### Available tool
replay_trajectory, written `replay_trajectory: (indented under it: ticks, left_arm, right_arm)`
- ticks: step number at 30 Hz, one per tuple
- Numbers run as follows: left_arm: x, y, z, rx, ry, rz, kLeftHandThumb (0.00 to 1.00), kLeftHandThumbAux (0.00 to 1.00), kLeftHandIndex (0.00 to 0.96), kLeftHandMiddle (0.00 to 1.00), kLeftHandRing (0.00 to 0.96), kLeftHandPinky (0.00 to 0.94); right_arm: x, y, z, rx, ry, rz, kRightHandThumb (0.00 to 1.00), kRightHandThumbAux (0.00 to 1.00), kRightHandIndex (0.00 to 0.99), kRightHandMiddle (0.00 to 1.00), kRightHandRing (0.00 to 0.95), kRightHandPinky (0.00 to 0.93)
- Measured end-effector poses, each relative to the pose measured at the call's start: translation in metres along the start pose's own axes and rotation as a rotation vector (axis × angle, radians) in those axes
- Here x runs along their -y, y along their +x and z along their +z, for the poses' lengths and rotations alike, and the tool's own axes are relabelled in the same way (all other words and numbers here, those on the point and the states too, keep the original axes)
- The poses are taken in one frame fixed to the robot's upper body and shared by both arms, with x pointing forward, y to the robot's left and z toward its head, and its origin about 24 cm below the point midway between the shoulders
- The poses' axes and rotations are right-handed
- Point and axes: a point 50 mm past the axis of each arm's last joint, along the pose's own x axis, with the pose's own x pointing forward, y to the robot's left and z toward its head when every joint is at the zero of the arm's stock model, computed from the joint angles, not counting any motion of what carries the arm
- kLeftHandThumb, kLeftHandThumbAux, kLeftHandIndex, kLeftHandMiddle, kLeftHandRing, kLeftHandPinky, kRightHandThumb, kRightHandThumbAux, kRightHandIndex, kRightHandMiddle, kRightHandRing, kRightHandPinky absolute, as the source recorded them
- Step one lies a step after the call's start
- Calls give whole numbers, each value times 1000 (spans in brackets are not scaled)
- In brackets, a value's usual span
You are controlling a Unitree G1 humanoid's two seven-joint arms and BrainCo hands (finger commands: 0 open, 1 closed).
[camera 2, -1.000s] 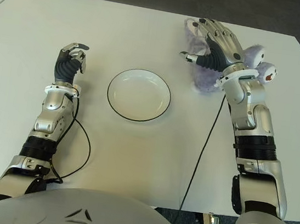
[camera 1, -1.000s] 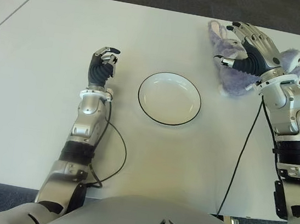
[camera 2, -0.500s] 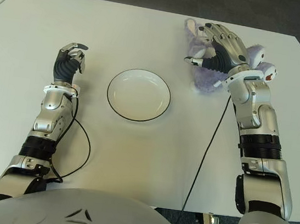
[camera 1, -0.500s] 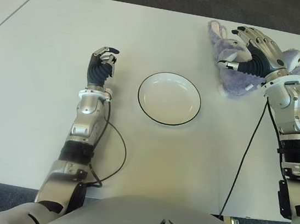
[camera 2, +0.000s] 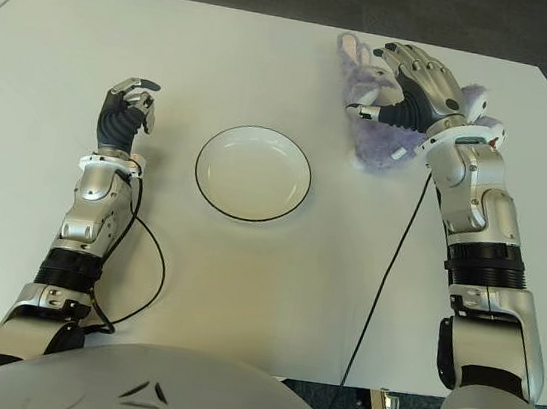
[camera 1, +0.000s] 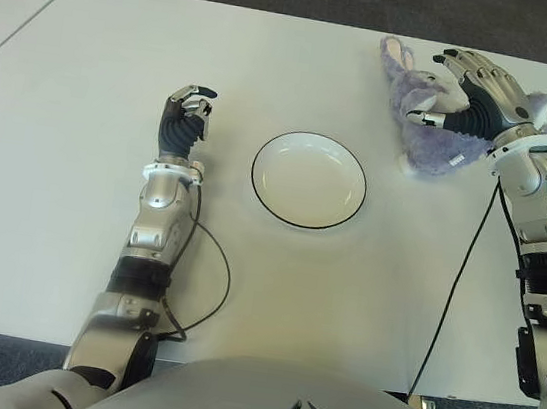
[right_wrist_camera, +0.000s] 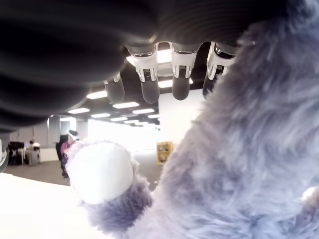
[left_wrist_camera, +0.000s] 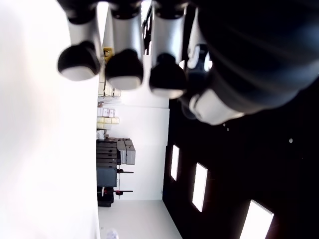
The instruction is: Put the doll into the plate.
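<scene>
Left eye view: the doll (camera 1: pixel 433 125) lies on the table (camera 1: pixel 76 169), well to the right of the plate (camera 1: pixel 308 180) and a little farther from the robot. The right hand (camera 1: pixel 475 90) sits over the doll, fingers spread across it, not gripping. The left hand (camera 1: pixel 185 117), left of the plate, is curled and holds nothing.

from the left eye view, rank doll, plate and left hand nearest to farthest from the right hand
1. Doll: directly under the right hand, at the table's far right.
2. Plate: mid-table, to the right hand's left and nearer the robot.
3. Left hand: farthest, beyond the plate on its left side, fingers curled and holding nothing.
</scene>
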Motion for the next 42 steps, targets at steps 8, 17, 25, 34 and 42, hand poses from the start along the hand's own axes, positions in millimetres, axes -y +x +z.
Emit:
replay_trajectory:
  ticks: [8, 17, 25, 34, 42]
  left_arm:
    - [0, 0, 0, 2, 4, -1, 710, 703, 443, 858, 866, 866]
    - [0, 0, 1, 4, 10, -1, 707, 706, 442, 857, 867, 858]
    - [0, 0, 1, 11, 9, -1, 709, 704, 443, 860, 866, 865]
    - [0, 0, 2, 19, 8, 2, 709, 704, 443, 864, 869, 861]
    - [-1, 0, 3, 25, 7, 16, 709, 704, 443, 861, 867, 859]
  right_arm:
    - [1, 0, -6, -14, -12, 13, 102, 302, 0, 0, 0, 0]
    - [1, 0, -11, -27, -21, 36, 122, 301, 0, 0, 0, 0]
    - [2, 0, -18, -48, -42, 85, 149, 292, 0, 0, 0, 0]
    - [-9, 0, -23, -72, -60, 156, 192, 290, 0, 0, 0, 0]
    - [-15, 1, -22, -71, -68, 217, 211, 279, 0, 0, 0, 0]
